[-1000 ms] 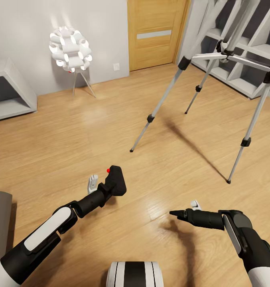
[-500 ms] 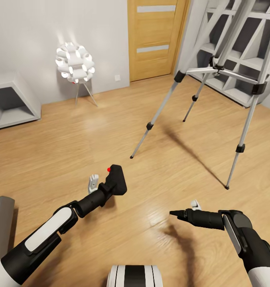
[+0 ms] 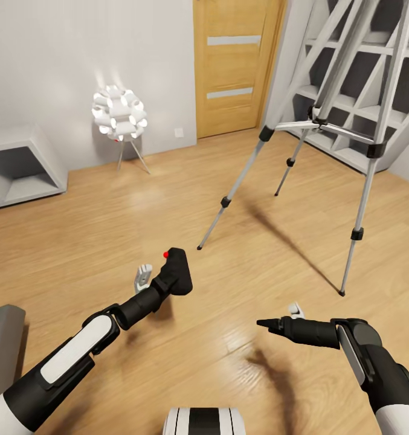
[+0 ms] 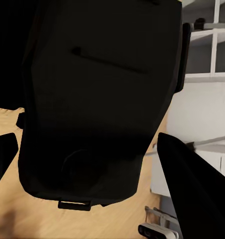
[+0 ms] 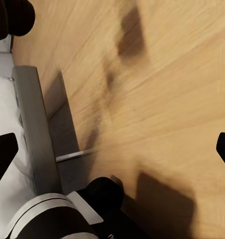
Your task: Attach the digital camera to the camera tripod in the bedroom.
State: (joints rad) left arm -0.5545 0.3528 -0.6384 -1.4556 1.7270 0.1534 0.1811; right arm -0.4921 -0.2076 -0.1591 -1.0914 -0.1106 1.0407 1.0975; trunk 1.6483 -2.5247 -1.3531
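- Digital camera (image 3: pixel 176 275): black, red dot; clamped in left gripper (image 3: pixel 168 279), carried above the wooden floor (image 3: pixel 107 217).
- Handling, judged: rigid, light, smooth-sided; best gripped across the chunky body.
- Right gripper (image 3: pixel 283 319): spread wide, nothing held.
- Camera tripod (image 3: pixel 325 121): stood near the grey shelves (image 3: pixel 355 109), well apart from the camera.

Both arms (image 3: pixel 65 362) black w/ white panels; forearms slim, black, round. Right gripper (image 3: pixel 283 320) has black fingers. Trunk (image 3: pixel 204 421) striped white/black.
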